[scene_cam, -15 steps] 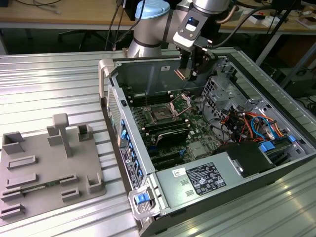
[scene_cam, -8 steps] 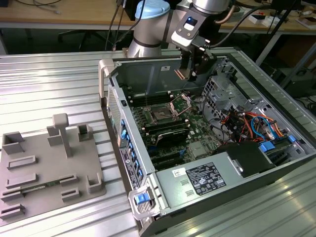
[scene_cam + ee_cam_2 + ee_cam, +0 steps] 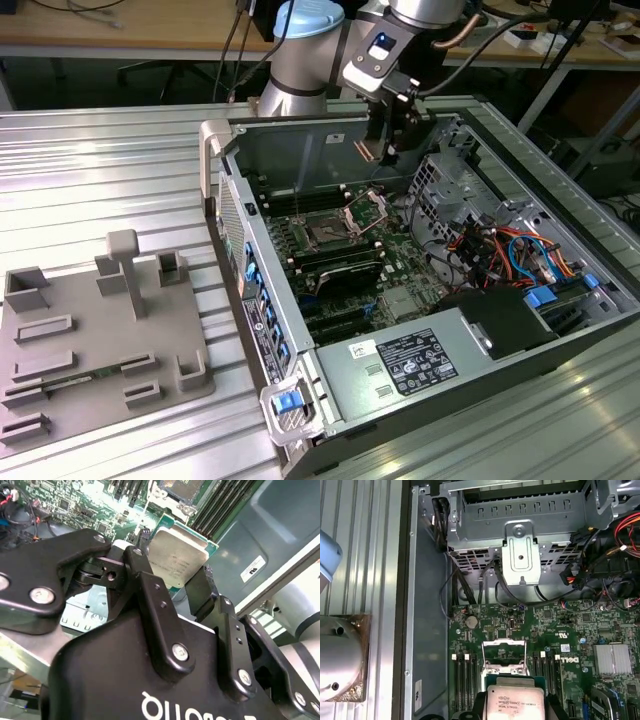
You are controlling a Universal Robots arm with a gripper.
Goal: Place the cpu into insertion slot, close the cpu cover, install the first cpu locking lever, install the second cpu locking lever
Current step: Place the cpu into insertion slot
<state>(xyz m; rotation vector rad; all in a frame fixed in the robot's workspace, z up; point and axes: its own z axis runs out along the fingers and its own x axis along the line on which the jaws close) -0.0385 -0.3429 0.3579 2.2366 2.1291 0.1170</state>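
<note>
The second wrist view sat close behind the black fingers (image 3: pixel 150 605). It looked along them at the silvery-grey square chip (image 3: pixel 177 557) pinched between them and the green motherboard (image 3: pixel 75 505) beyond. The first wrist view rode higher above the fingers (image 3: pixel 554 709), facing almost straight down on the same chip (image 3: pixel 515 702) and board (image 3: pixel 560 630). The exterior view stood well back from the fingers, slanting down over the ribbed aluminium surface (image 3: pixel 100 170) into the whole open grey metal computer case (image 3: pixel 300 150). All three shared the silver-rimmed square socket (image 3: pixel 328 232) (image 3: pixel 175 487) (image 3: pixel 505 655) just beyond the fingers.
</note>
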